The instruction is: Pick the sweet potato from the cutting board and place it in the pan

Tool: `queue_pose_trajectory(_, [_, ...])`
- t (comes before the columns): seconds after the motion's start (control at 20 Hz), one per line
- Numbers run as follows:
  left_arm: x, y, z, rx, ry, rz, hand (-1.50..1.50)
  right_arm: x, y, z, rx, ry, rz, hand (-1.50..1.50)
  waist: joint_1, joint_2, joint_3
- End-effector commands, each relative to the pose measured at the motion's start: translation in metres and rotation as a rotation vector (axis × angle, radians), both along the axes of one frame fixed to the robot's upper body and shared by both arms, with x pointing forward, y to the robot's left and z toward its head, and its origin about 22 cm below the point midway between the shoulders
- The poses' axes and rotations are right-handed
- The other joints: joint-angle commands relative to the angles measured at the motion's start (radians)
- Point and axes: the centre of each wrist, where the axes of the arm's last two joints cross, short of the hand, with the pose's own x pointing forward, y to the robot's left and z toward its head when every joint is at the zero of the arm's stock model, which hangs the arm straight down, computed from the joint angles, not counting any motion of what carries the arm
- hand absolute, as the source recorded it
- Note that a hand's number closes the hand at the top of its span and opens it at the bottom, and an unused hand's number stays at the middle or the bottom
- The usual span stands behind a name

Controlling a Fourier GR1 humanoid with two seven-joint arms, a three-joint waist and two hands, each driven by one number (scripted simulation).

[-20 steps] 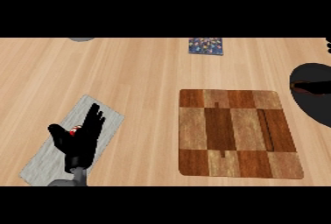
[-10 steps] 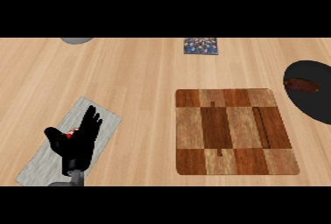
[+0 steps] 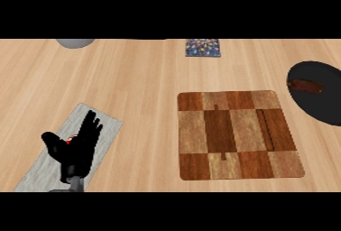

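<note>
- The left hand (image 3: pixel 75 146) rests open, fingers straight, over a grey cloth (image 3: pixel 40 173) well to the left of the cutting board (image 3: pixel 236 135); it grasps nothing and has stayed in that spot across the last second.
- The right hand does not show anywhere in the view, so its state cannot be told — it is simply out of frame.
- The cutting board, a checkered wooden slab, lies bare on the counter (image 3: pixel 133 81); no vegetable sits on it.
- To the right of the board, at the view's edge, is the black pan (image 3: pixel 326 113), and inside it, toward its upper part, lies the sweet potato (image 3: pixel 306 85), a reddish-brown lump apart from any hand.
- What has changed: compared with a second ago the pan shows further into the picture and the whole scene has shifted slightly, as if the head turned; the sweet potato has remained in the pan throughout.
- Judged from how things lie, the placing looks done — the sweet potato is in the pan and nothing holds it.
- Beyond the board, at the counter's far edge, a small patterned square (image 3: pixel 203 47) and a grey rounded object (image 3: pixel 75 43) sit untouched.
</note>
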Motion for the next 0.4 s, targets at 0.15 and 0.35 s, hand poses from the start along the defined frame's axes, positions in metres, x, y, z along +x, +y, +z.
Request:
queue_pose_trajectory(0.15, [-0.003,-0.003,-0.001,-0.017,0.018,0.016,0.0,-0.024,-0.011,-0.013,0.097,-0.067,0.114,-1.5,-0.003,-0.007,-0.003])
queue_pose_trajectory(0.35, [-0.014,-0.002,-0.011,0.007,0.005,-0.004,0.0,-0.035,-0.017,-0.017,0.066,-0.067,0.088,-1.5,-0.002,-0.004,-0.002])
